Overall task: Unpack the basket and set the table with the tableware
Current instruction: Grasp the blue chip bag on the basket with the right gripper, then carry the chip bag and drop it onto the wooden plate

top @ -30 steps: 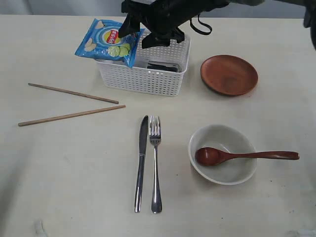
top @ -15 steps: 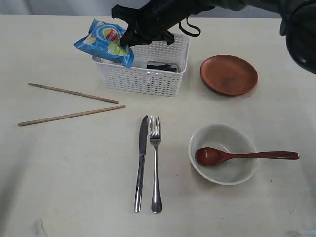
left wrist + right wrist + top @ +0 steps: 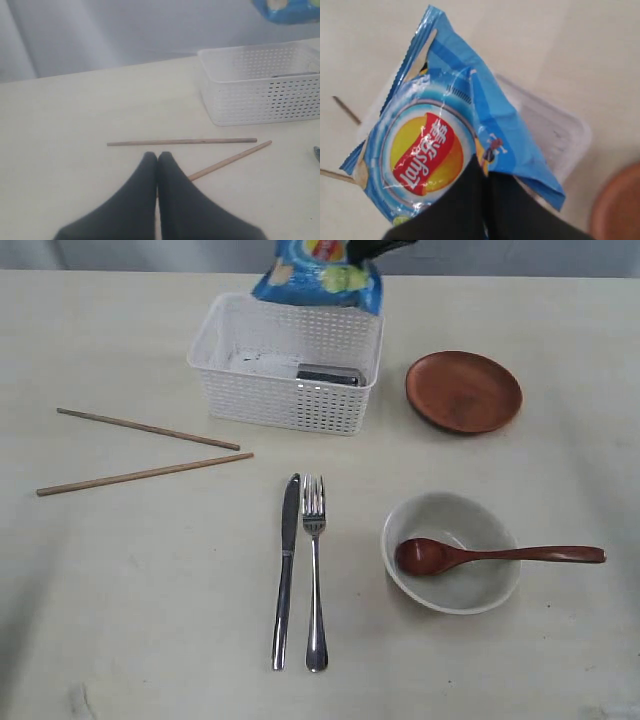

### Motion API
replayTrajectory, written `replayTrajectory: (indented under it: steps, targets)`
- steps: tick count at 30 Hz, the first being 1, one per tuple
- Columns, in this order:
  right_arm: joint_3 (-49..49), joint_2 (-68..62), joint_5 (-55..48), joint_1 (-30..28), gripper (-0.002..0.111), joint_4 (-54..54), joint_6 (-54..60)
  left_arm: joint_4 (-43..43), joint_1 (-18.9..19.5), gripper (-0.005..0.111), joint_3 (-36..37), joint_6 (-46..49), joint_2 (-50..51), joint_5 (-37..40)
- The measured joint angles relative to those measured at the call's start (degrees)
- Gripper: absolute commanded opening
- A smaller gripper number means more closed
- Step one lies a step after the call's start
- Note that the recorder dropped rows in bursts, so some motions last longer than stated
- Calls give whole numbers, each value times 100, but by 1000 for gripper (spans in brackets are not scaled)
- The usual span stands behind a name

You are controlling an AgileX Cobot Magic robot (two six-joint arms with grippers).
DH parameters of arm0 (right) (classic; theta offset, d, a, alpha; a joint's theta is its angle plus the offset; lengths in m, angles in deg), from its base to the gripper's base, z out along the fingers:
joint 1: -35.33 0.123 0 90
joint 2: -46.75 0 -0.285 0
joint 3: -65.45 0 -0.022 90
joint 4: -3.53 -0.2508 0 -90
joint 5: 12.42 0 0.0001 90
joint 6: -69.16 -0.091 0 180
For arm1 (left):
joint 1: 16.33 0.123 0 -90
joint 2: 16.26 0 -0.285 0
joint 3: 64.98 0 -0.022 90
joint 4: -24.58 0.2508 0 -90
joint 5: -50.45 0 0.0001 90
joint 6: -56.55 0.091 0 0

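The white lattice basket [image 3: 290, 375] stands at the back of the table [image 3: 150, 590], with a dark flat item [image 3: 328, 375] inside. The blue chips bag [image 3: 320, 270] hangs above the basket's far rim, my right gripper [image 3: 484, 172] shut on it. Two chopsticks [image 3: 145, 450] lie left of the basket. The steel knife [image 3: 286, 570] and fork [image 3: 315, 570] lie side by side at front centre. A pale bowl [image 3: 455, 590] holds the red-brown spoon [image 3: 500, 555]. The wooden plate [image 3: 464, 391] sits right of the basket. My left gripper [image 3: 157, 156] is shut and empty outside the exterior view.
A grey wall [image 3: 125, 30] runs behind the table's far edge. In the left wrist view the basket [image 3: 260, 90] stands beyond the chopsticks, with the bag's [image 3: 287, 7] lower edge above it.
The right arm has lifted the chips bag up off the basket's left rim and carried it to the right; the arm is now mostly out of the exterior view.
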Motion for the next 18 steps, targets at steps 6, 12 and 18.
replayTrajectory:
  steps: [6, 12, 18]
  targets:
    - [-465, 308, -570, -1043, 0, 368, -212, 0, 0, 0, 0, 0, 0, 0]
    - [-2049, 565, 251, -1718, 0, 444, -223, 0, 0, 0, 0, 0, 0, 0]
    - [-2899, 501, 1141, -1767, 5, 479, -14, 0, 0, 0, 0, 0, 0, 0]
